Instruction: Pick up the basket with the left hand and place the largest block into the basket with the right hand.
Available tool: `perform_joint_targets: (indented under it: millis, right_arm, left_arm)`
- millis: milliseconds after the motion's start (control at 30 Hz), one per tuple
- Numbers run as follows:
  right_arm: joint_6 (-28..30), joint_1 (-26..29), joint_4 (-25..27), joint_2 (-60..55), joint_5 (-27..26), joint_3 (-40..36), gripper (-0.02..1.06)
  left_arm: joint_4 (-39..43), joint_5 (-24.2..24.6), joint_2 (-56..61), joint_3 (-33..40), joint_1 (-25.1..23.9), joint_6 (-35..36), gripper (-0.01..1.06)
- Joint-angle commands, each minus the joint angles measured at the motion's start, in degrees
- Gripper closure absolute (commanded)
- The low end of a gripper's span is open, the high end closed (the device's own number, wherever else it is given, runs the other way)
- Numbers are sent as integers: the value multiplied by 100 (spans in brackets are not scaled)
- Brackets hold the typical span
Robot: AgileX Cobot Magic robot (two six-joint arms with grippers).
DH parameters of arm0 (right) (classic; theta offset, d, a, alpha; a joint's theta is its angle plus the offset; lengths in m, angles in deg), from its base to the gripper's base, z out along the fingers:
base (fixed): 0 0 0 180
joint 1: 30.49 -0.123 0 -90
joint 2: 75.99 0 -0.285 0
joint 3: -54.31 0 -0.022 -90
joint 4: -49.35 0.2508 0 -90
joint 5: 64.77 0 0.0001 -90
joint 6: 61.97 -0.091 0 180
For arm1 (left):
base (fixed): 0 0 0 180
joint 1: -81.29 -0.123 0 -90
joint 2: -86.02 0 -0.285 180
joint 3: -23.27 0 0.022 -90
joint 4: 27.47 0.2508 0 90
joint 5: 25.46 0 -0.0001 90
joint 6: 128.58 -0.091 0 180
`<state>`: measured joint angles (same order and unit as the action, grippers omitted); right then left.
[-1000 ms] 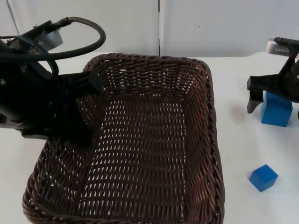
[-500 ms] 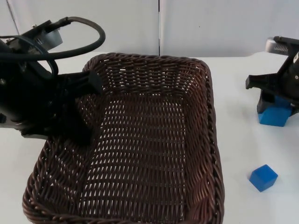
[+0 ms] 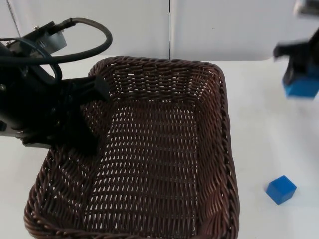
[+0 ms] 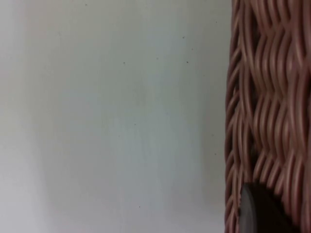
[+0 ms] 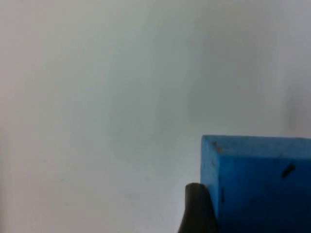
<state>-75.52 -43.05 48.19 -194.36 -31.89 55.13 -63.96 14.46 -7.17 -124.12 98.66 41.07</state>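
A small block (image 3: 281, 189) lay on the table (image 3: 259, 124) nearest. The left gripper (image 3: 84, 117) clamped the basket (image 3: 149, 149) at its left rim. Farther off, the right gripper (image 3: 299, 69) pinched the big block (image 3: 301, 85), raised above the table.

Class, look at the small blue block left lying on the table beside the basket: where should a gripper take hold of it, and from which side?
Grip the small blue block across two opposite flat side faces, coming straight down from above. It is a cube lying free on the white table, apart from the basket, and it sits turned at an angle, so the fingers probably need rotating to match its faces.
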Motion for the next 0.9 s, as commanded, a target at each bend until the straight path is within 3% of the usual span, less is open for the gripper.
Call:
perform_joint_targets:
  millis: [0, 367, 767, 867]
  right_arm:
    - [180, -10, -23, 367, 127, 23, 104]
    - [812, -10, -23, 2003, 1507, 23, 104]
    - [986, -20, 37, 2447, 1814, 23, 104]
    - [1305, -20, 324, 2447, 1899, 23, 104]
  left_arm:
    - [-134, -15, 86, 15, -20, 15, 105]
    - [-134, -15, 86, 15, -20, 15, 105]
    - [-134, -15, 86, 15, -20, 15, 105]
    - [-134, -15, 86, 15, -20, 15, 105]
